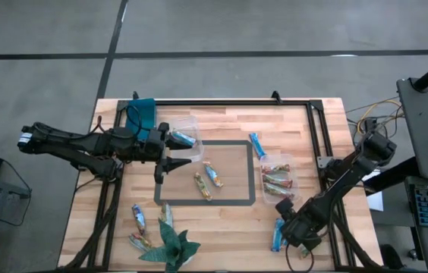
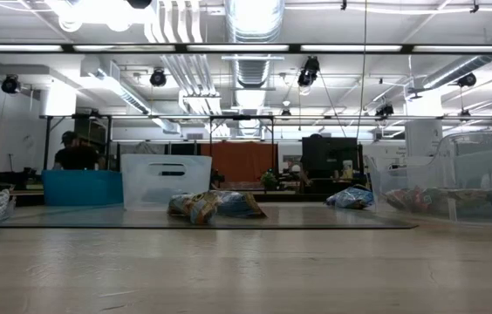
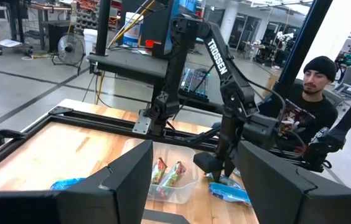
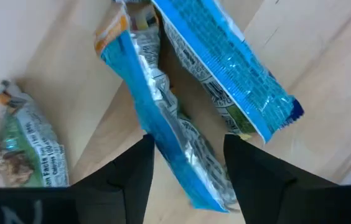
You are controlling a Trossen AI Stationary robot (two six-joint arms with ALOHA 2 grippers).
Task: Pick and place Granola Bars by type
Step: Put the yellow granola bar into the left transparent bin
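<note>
Blue bars (image 4: 182,149): two shiny blue ones lie right under my right jaws, on the bench near its right front corner. One sits between my two fingers.
Right jaws (image 1: 294,227): partly apart around that blue bar. I cannot tell if I squeeze it.
Green bar (image 4: 29,152): just beside the blue ones.
Left jaws (image 1: 170,165): wide, holding nothing, up over the left edge of the taped square (image 1: 252,174).
Middle bars (image 1: 206,179): a few lie inside the square.
Right tub (image 1: 278,176): clear, with brown bars in it.
Left tub (image 1: 184,136): clear, with a blue bar in it.
Paper plant (image 1: 170,244): near the front edge.
</note>
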